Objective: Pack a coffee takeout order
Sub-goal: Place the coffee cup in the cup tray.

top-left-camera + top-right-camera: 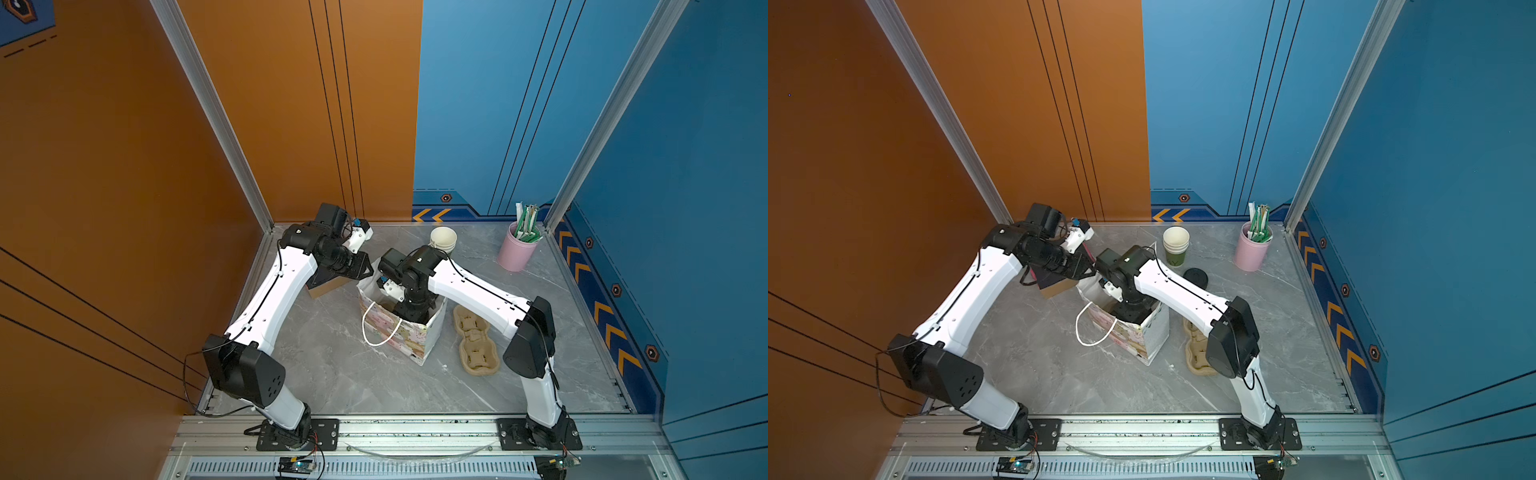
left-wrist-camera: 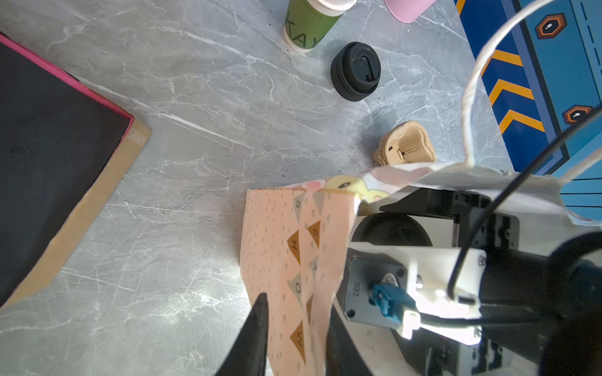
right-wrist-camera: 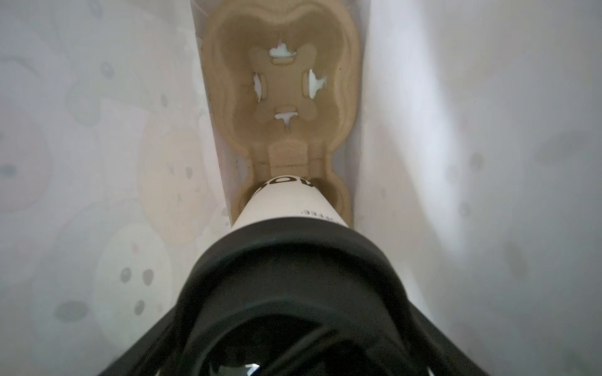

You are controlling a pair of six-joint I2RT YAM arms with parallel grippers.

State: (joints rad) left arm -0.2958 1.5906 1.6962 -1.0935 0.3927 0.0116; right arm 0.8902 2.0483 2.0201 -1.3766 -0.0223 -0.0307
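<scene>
At the centre of the worktop we list one patterned paper bag, upright, mouth open, a white cord handle hanging over its near side.

Inside the bag, by the right wrist view:
- one brown cup carrier, lying on the bag's floor;
- one white paper cup with a black lid, standing in the carrier's nearer pocket.

The right end effector reaches down into the bag, its fingers spread wide on either side of the lid. We cannot tell whether they press on it or stand clear.

The left end effector is partly open around the bag's side wall near the rim, one finger outside the paper, one inside.

Left of the bag:
- one black napkin lying on top of pink napkins, both in a brown cardboard box.

Behind the bag:
- one stack of lidless cups, the bottom one green;
- just beside it, loose lids, black, piled together.

In the rear right corner:
- one pink holder with wrapped straws standing in it.

Right of the bag:
- spare pulp carriers, flat on the worktop and partly under the right arm.
</scene>
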